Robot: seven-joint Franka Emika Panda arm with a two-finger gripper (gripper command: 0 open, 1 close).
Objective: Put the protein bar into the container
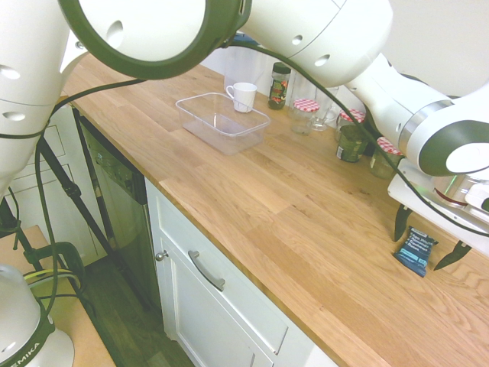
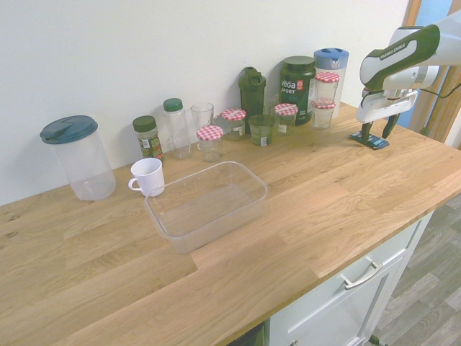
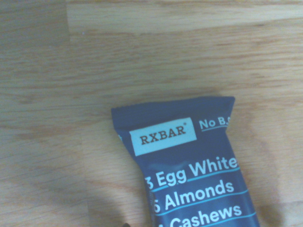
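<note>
The protein bar [image 1: 416, 251] [image 2: 373, 141], in a dark navy wrapper with pale print, lies flat on the wooden counter. My gripper [image 1: 426, 238] [image 2: 376, 131] stands open right over it. One finger is down on each side of the bar and nothing is gripped. In the wrist view the protein bar [image 3: 189, 175] fills the lower middle, its RXBAR label readable. The container [image 1: 229, 141] [image 2: 216, 231], a clear shallow rectangular tub, sits empty on the counter well away from the bar.
A white mug [image 1: 243, 96] [image 2: 148, 176] stands just behind the container. Jars with red-checked lids [image 1: 306, 115] [image 2: 210, 140], bottles and a dark tub [image 2: 297, 86] line the wall. A clear pitcher [image 2: 78, 155] stands at the far end. The counter's front edge [image 2: 338, 267] drops to drawers.
</note>
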